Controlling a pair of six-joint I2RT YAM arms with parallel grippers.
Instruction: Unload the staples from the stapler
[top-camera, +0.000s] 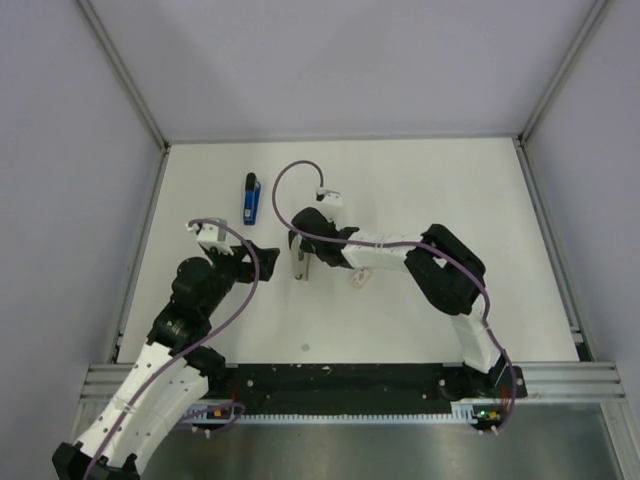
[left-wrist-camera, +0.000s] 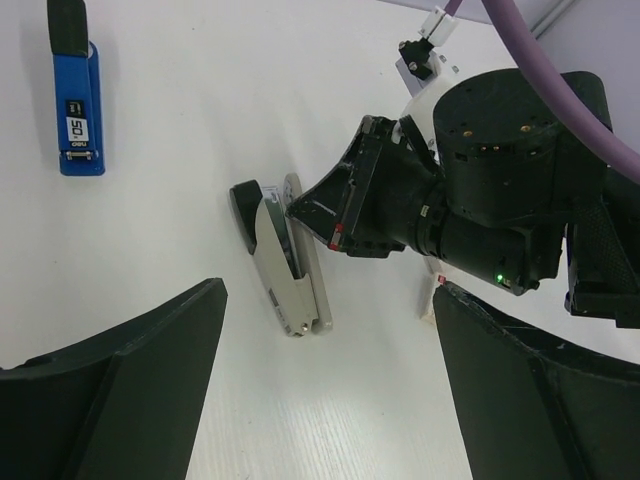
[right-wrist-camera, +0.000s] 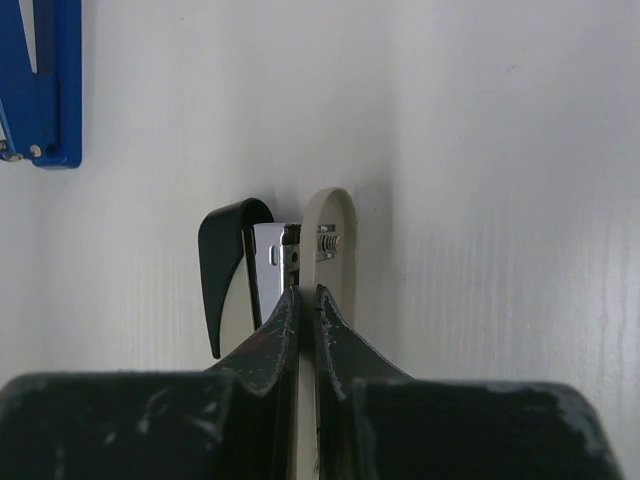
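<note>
**Grey stapler could spin in the right gripper**

The landmark is the grey stapler (left-wrist-camera: 283, 265), which lies on its side on the table (top-camera: 450, 190). The right gripper (right-wrist-camera: 305, 295) is narrow. Its tips are almost together and closed on the edge of the grey stapler's pale shell, one on each side. The left gripper (left-wrist-camera: 330, 300) is spread wide to the left of the grey stapler, touching nothing. The blue stapler (top-camera: 251, 197) lies beyond the grey stapler and slightly left, apart from it and from both grippers.

As I judge it, only the right gripper holds the grey stapler, so a push or pull at the shell could slide or spin it instead of opening it. The tips could also slip off, and the small spring (right-wrist-camera: 325, 240) beside the shell could fling staples. If the blue one is the one meant, the effort is on the wrong stapler.

Count:
- two staplers, one blue and one grey
- one small whitish block (top-camera: 358, 280), just right of the grey stapler
- two grippers
</note>
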